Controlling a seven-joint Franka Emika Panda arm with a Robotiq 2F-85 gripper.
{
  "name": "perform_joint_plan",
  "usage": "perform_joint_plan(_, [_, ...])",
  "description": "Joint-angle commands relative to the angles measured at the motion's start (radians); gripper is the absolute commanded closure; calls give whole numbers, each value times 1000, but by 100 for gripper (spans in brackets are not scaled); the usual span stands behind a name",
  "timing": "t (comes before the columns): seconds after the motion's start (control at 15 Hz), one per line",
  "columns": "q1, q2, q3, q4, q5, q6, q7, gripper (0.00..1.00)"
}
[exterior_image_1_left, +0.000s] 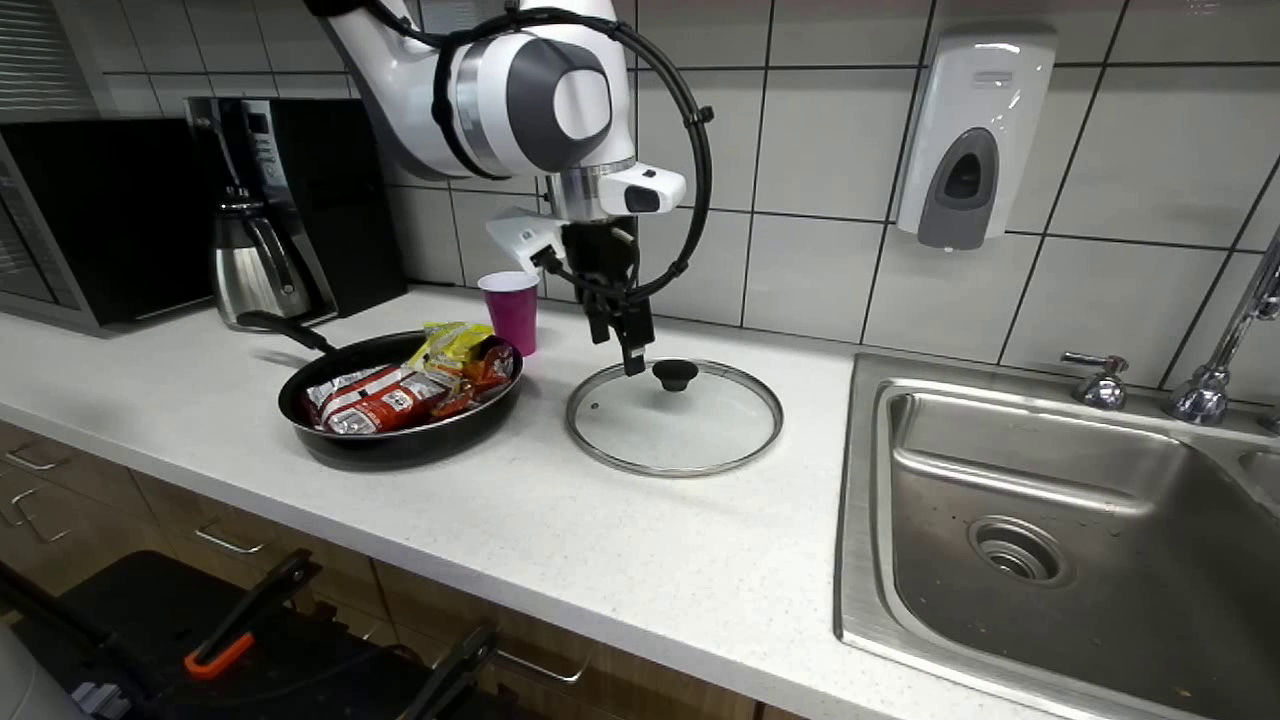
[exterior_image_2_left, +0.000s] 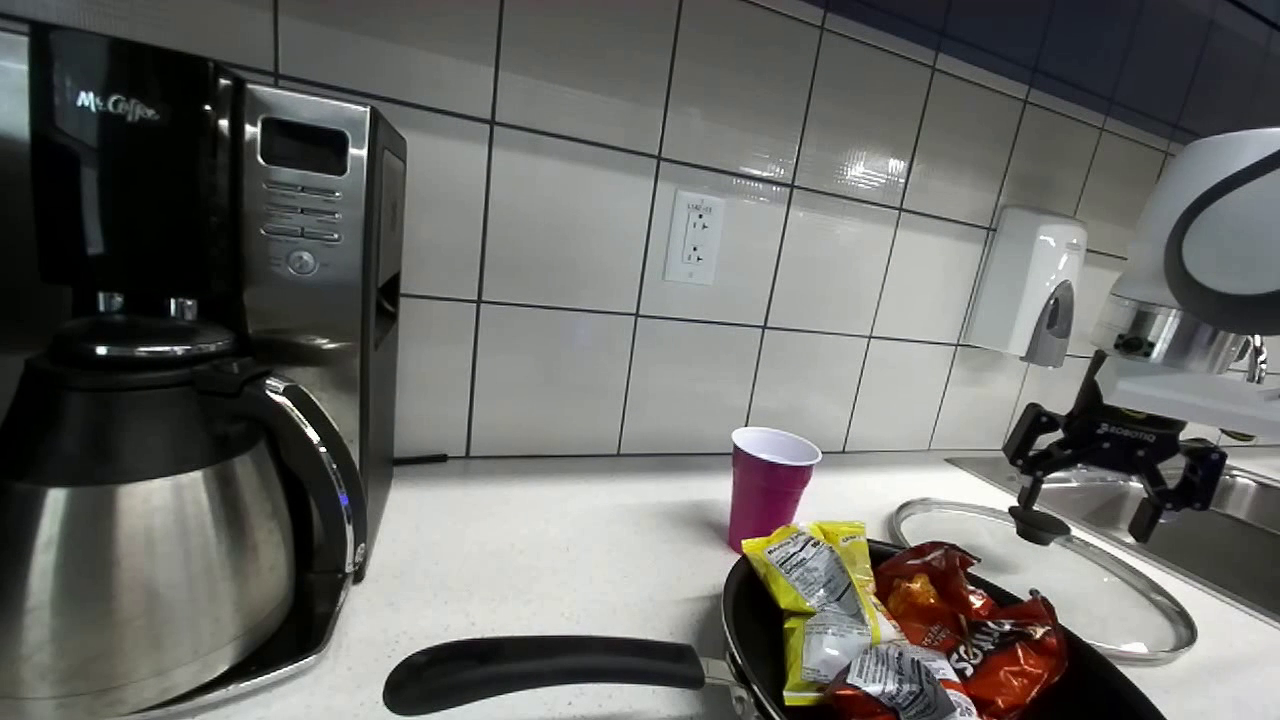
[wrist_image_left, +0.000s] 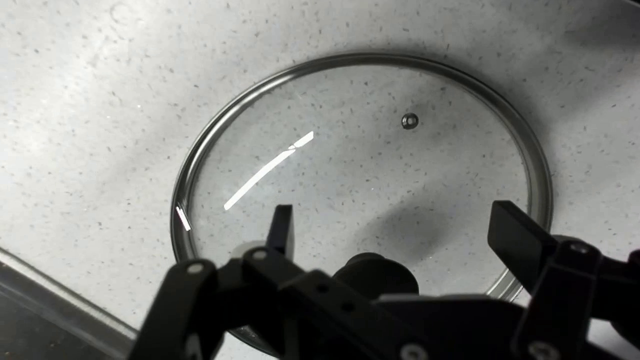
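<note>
A speckled white counter (exterior_image_1_left: 620, 560) is running along a tiled wall (exterior_image_1_left: 800, 140), above wood-fronted drawers (exterior_image_1_left: 190, 505). On it a round glass lid (exterior_image_1_left: 690, 435) is lying flat, its knob (exterior_image_1_left: 675, 375) facing up, between a frying pan (exterior_image_1_left: 400, 453) and a steel sink (exterior_image_1_left: 862, 500). Over the lid, the gripper (wrist_image_left: 393, 217) is pointing downward, spreading its fingers (wrist_image_left: 520, 240) wide and holding nothing. The knob is showing low in the wrist view, partly hidden behind the gripper itself; no finger is touching it. The black pan is sitting beside the lid, carrying yellow and red snack bags (exterior_image_1_left: 400, 395) that are poking above its rim and, in an exterior view, blocking part of the lid. The pan's handle (exterior_image_2_left: 540, 662) is jutting toward a coffee maker (exterior_image_2_left: 300, 310) with a steel carafe (exterior_image_1_left: 255, 275). A magenta cup (exterior_image_1_left: 512, 318) is standing upright just behind the pan. On the wall, a soap dispenser (exterior_image_1_left: 975, 140) and an outlet (exterior_image_2_left: 695, 237) are showing.
</note>
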Motion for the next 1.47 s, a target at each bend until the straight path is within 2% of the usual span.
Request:
perform_joint_plan(0.0, [15, 71, -33, 74, 8, -12, -18, 0])
perform_joint_plan(0.47, [33, 157, -77, 151, 20, -22, -14, 0])
perform_joint_plan(1.4, [55, 281, -97, 284, 74, -35, -18, 0])
